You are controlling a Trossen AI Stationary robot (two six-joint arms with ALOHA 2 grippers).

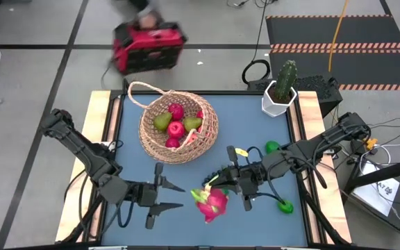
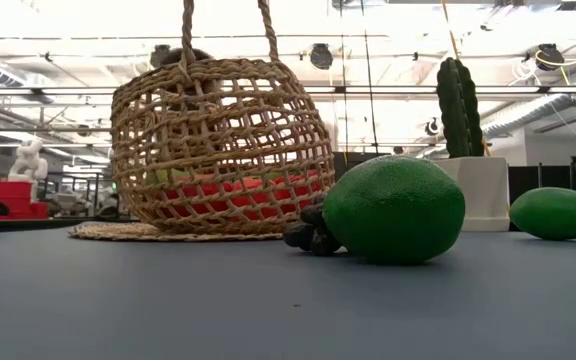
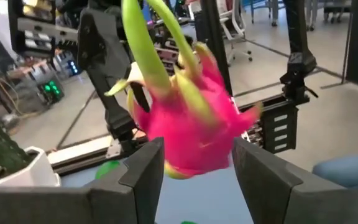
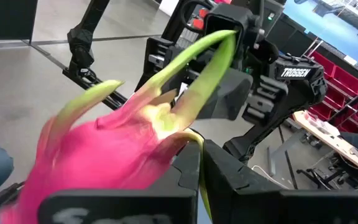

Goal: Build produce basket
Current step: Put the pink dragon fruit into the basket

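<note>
The blue tabletop (image 1: 255, 114) sits in a workshop with grey floor and a red crate behind it. The basket (image 1: 179, 128), largest thing here, stands toward the far middle and already holds red fruits and pears. The white pot with a cactus (image 1: 280, 94) stands at the far right corner.

The step in hand looks like a handover of the dragon fruit (image 1: 212, 201), which is near the front centre between the 2 arms. The right gripper (image 1: 217, 182) is clamped tight on its green leaves (the right wrist view shows the fingers pinched together there). The left gripper (image 1: 176, 196) stands part open just beside the fruit, its fingertips still a little short of the pink body.

2 limes (image 1: 273, 146) (image 1: 283, 206) lie on the right.

Next, I judge, 1 gripper must hold the fruit alone and carry it over the basket rim.
</note>
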